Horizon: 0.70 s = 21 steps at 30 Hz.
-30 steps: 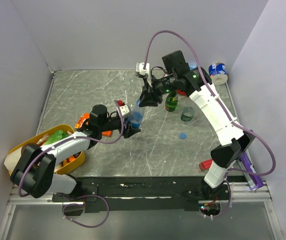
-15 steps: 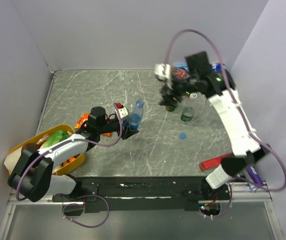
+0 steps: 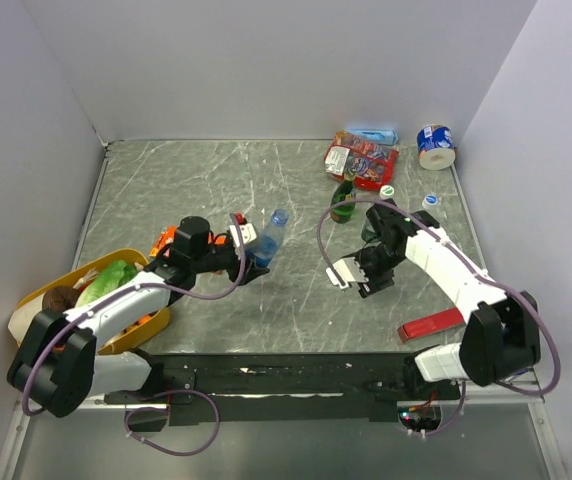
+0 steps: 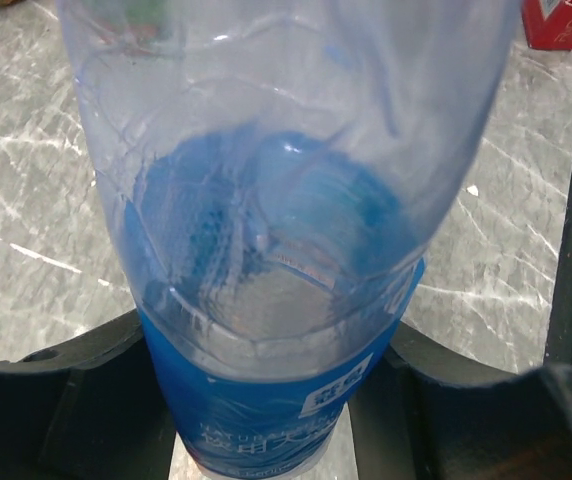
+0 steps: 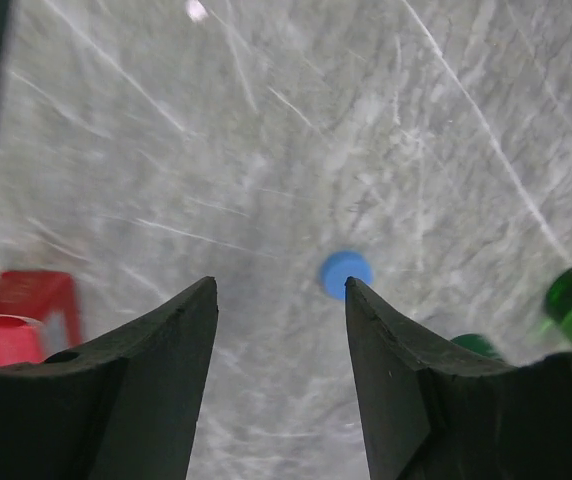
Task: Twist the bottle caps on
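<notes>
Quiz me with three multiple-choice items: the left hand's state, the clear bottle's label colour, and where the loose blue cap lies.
1. The left hand is: A open, empty; B shut on the clear bottle; C shut on a cap.
2. The bottle's label is: A red; B yellow; C blue.
3. The loose blue cap lies: A in the left hand; B on the label; C on the table below the right hand's open fingers.
Key: B, its fingers clamp the bottle's sides; C, the left wrist view shows blue; C, the right wrist view shows it there.
</notes>
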Each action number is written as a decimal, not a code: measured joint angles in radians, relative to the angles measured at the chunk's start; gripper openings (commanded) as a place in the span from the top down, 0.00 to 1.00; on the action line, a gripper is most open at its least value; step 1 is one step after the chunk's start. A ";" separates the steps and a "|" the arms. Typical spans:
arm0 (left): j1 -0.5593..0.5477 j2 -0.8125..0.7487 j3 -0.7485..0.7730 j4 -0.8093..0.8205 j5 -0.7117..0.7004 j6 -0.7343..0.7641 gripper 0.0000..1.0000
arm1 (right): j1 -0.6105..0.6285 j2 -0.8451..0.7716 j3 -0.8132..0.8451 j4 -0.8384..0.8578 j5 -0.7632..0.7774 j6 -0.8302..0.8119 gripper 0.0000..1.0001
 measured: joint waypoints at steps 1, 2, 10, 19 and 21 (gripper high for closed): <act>0.000 -0.009 0.000 -0.011 -0.005 0.005 0.87 | -0.002 0.019 -0.003 0.019 0.008 -0.032 0.39; 0.000 -0.018 0.000 -0.020 -0.010 0.008 0.92 | -0.005 0.036 -0.003 0.039 0.016 -0.060 0.39; 0.000 -0.077 -0.007 -0.070 -0.058 0.021 0.99 | -0.055 0.198 -0.009 0.178 0.079 -0.203 0.39; 0.000 -0.087 -0.008 -0.116 -0.082 0.022 0.99 | -0.093 0.292 -0.003 0.231 0.117 -0.260 0.40; 0.003 -0.087 -0.008 -0.122 -0.082 0.022 0.99 | -0.093 0.303 0.000 0.237 0.119 -0.264 0.40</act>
